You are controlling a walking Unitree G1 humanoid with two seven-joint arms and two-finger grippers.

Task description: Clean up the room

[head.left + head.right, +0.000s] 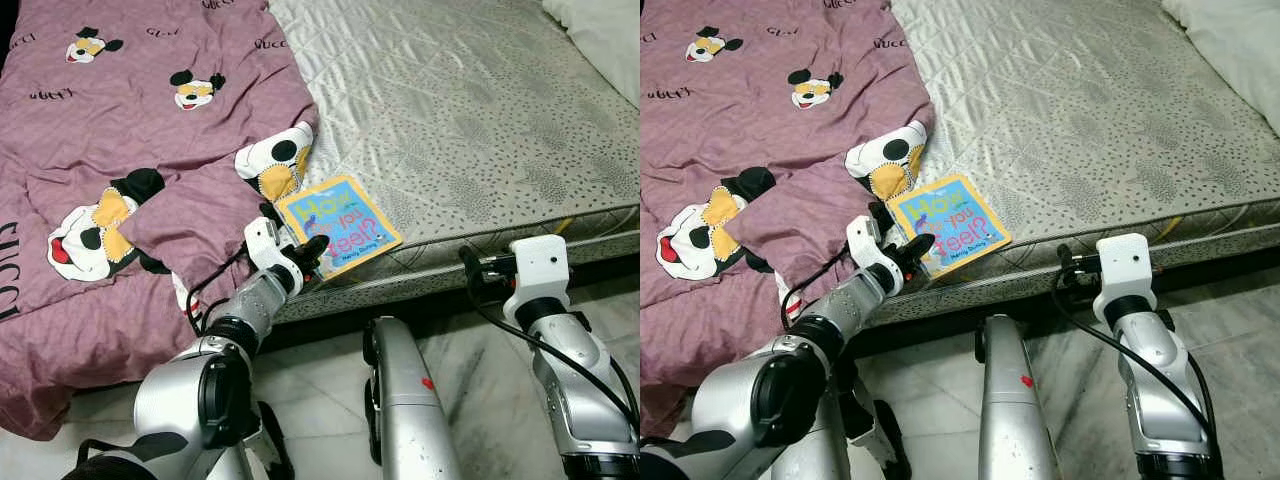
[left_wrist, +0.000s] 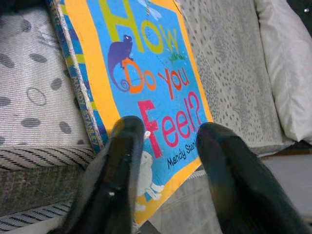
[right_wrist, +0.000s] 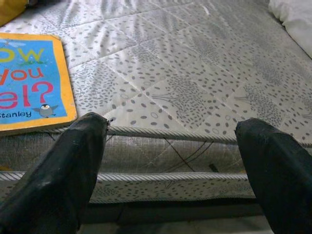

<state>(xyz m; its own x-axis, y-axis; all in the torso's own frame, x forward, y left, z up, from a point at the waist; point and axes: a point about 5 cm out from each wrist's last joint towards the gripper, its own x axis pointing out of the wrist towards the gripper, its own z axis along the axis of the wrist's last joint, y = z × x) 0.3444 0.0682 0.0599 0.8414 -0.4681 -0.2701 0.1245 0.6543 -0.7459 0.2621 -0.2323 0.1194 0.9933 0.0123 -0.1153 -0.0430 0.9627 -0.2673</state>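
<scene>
A children's board book (image 1: 340, 228), blue with an orange border and titled "How Do You Feel?", lies flat on the mattress (image 1: 470, 120) at its near edge. My left gripper (image 1: 312, 252) is at the book's near left corner. In the left wrist view its fingers (image 2: 122, 161) stand apart just over the cover (image 2: 146, 73), open and holding nothing. My right gripper (image 3: 170, 124) is open wide at the mattress's side edge, to the right of the book (image 3: 29, 83), with nothing between its fingers.
A purple cartoon-print blanket (image 1: 120, 130) covers the bed's left half and hangs over the near edge. A white pillow (image 1: 600, 30) lies at the far right corner. Pale marble floor (image 1: 480, 350) runs along the bed.
</scene>
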